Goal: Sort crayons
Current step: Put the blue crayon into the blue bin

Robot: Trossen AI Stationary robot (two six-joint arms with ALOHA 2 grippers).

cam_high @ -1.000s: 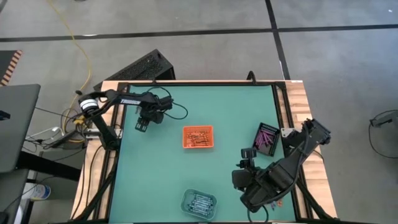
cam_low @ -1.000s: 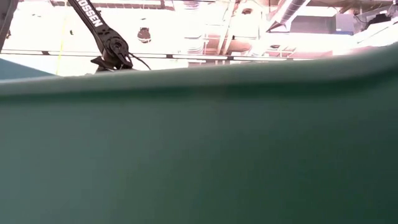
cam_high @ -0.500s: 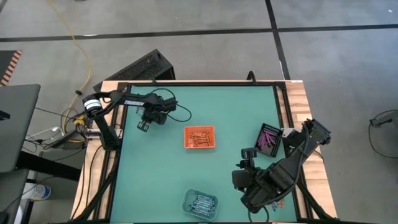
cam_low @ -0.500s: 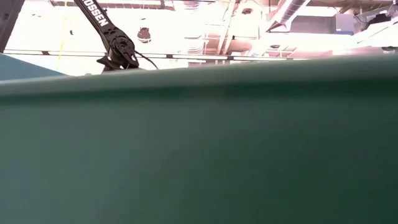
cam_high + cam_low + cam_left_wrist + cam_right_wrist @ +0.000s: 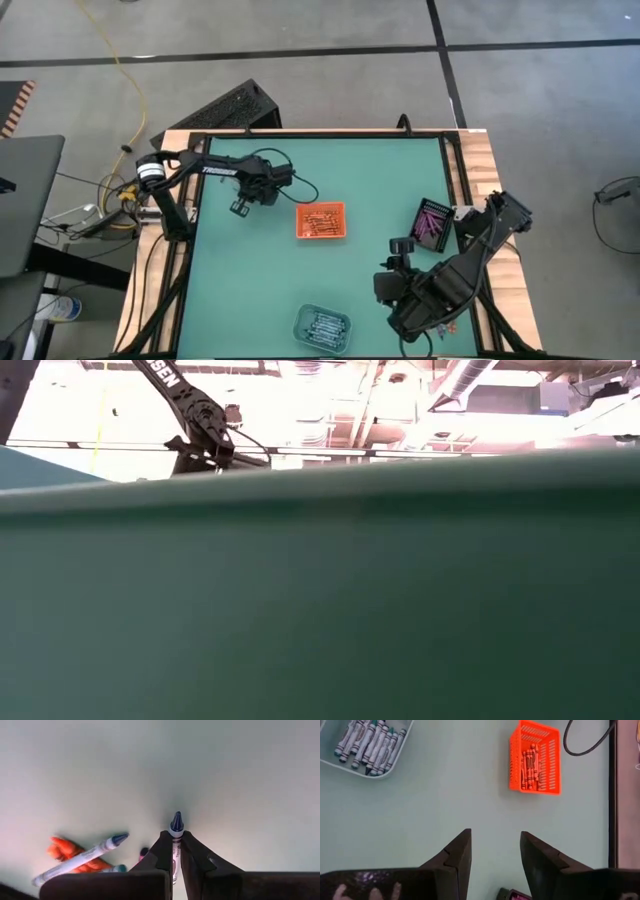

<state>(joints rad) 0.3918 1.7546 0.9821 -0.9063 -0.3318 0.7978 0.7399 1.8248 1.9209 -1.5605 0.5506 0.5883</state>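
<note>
Most sorting appears done: orange crayons point(image 5: 530, 762) are gathered in the orange tray point(image 5: 320, 220) at centre frame, blue-grey ones in the clear tray point(image 5: 320, 326) at bottom centre, and purple ones in the black tray point(image 5: 430, 223) at right. A blue crayon point(image 5: 175, 842) is clamped in the left gripper point(image 5: 173, 851), left of centre; a few loose crayons point(image 5: 80, 857) are left. The right gripper point(image 5: 492, 852), fingers apart, is parked lower right. A green table point(image 5: 260, 280) and grey floor point(image 5: 330, 80) are seen.

Left gripper point(image 5: 241, 207): over the bench point(image 5: 260, 290) at its left rear, one crayon point(image 5: 175, 827) between its jaws; loose crayons point(image 5: 80, 857) just beside. Mesh tray point(image 5: 320, 220) near, toward bench centre. Clear tray point(image 5: 320, 326) at front edge. Right gripper point(image 5: 492, 852): front right; dark tray point(image 5: 431, 224) beside it.
</note>
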